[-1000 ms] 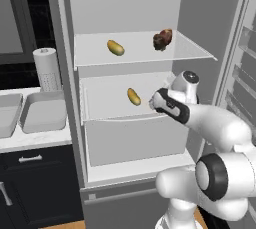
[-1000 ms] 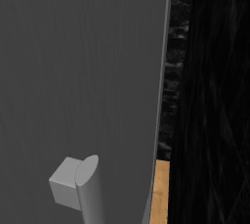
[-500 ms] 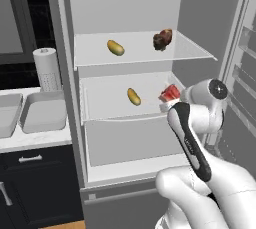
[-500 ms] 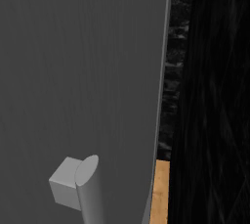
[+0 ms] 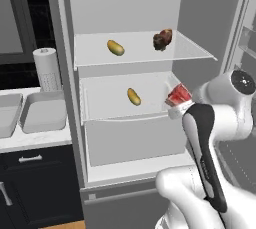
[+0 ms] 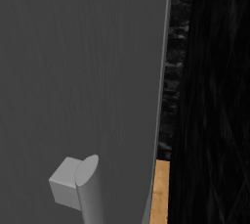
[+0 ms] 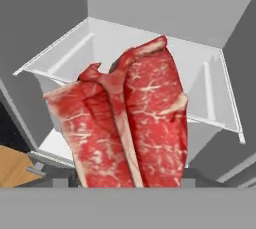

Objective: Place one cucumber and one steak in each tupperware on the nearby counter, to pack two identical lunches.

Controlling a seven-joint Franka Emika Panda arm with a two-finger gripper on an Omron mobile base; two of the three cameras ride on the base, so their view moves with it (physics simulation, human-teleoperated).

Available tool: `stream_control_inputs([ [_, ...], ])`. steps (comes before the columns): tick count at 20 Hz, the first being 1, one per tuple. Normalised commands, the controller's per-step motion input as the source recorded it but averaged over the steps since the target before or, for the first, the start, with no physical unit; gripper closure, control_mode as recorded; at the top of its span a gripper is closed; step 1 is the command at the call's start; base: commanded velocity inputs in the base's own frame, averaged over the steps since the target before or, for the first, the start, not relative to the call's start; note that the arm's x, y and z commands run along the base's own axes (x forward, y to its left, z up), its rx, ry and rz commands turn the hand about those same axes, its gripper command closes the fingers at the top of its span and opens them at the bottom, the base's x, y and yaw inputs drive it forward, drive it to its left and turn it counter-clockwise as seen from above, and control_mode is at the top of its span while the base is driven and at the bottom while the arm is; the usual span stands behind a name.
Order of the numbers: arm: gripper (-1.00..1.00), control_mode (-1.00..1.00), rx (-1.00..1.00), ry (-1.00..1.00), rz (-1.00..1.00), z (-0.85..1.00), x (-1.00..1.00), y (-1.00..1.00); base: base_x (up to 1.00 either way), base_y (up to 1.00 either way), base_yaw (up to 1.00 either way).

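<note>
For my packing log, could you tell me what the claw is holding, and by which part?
The red steak, gripped at its lower end in the hand view; the exact contact is hidden.

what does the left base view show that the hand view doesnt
Left base view alone: two cucumbers, the dark brown steak, two tupperware trays on the counter, and a paper towel roll. Hand view alone: the red steak's white marbling close up. Both: the red steak in the hand and the fridge shelves.
</note>
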Motion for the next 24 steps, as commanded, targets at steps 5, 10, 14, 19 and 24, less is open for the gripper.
stream_control_inputs([
  [5,1.00,1.00,0.00,0.00,0.00,0.00,0.00,0.00,-0.90,1.00,0.24],
  [10,1.00,1.00,0.00,0.00,0.00,0.00,0.00,0.00,-0.10,1.00,0.08],
  [14,1.00,1.00,0.00,0.00,0.00,0.00,0.00,0.00,0.90,1.00,-0.09],
  [19,1.00,1.00,0.00,0.00,0.00,0.00,0.00,0.00,1.00,1.00,-0.18],
  [24,1.00,-1.00,0.00,0.00,-0.06,-0.03,0.40,0.40,0.60,0.60,-0.08],
])
